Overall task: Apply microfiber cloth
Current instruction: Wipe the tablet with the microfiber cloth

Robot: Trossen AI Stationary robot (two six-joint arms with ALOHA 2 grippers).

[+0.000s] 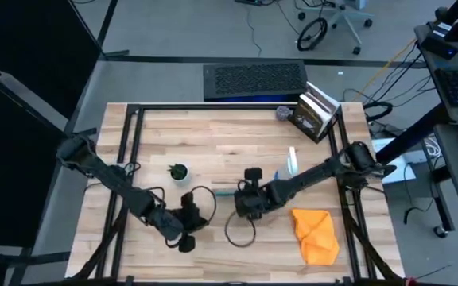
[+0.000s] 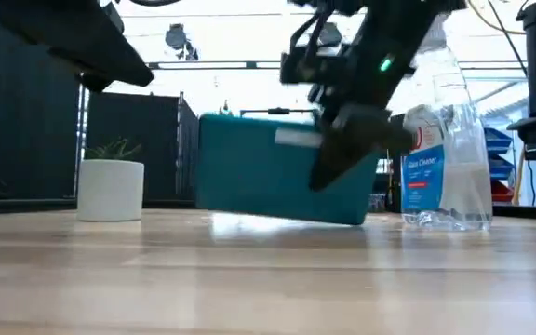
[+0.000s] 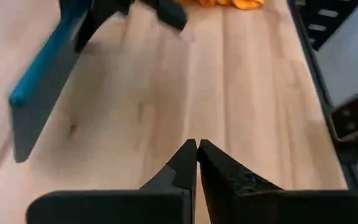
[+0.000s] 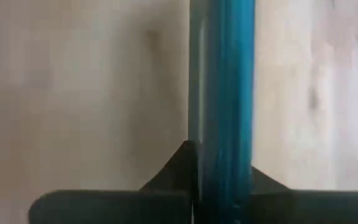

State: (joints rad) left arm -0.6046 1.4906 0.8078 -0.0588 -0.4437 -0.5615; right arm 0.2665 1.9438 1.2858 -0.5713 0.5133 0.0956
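Teal tablet [image 2: 277, 167] grasped in right jaws [image 2: 342, 140]; left jaws [image 3: 196, 163] clenched; bottle [image 2: 440, 158] reads "Glass Cleaner".

Bright orange microfiber cloth [image 1: 316, 233], teal-edged tablet [image 2: 282, 167] w/ dark screen, white plant pot [image 2: 110, 190], pale wood table [image 1: 213, 135].

Even overhead light, wrist and low shots soft.
Low view: backlit by bright windows and ceiling, arm [image 2: 361, 93] a dark blurred silhouette, faint sheen on the table [image 2: 249, 270], near boards out of focus. Right wrist view: teal tablet [image 4: 222, 93] smeared, wood grain soft. Left wrist view: tablet edge blurred, fingers [image 3: 182, 168] sharp. High view soft, shadows weak.
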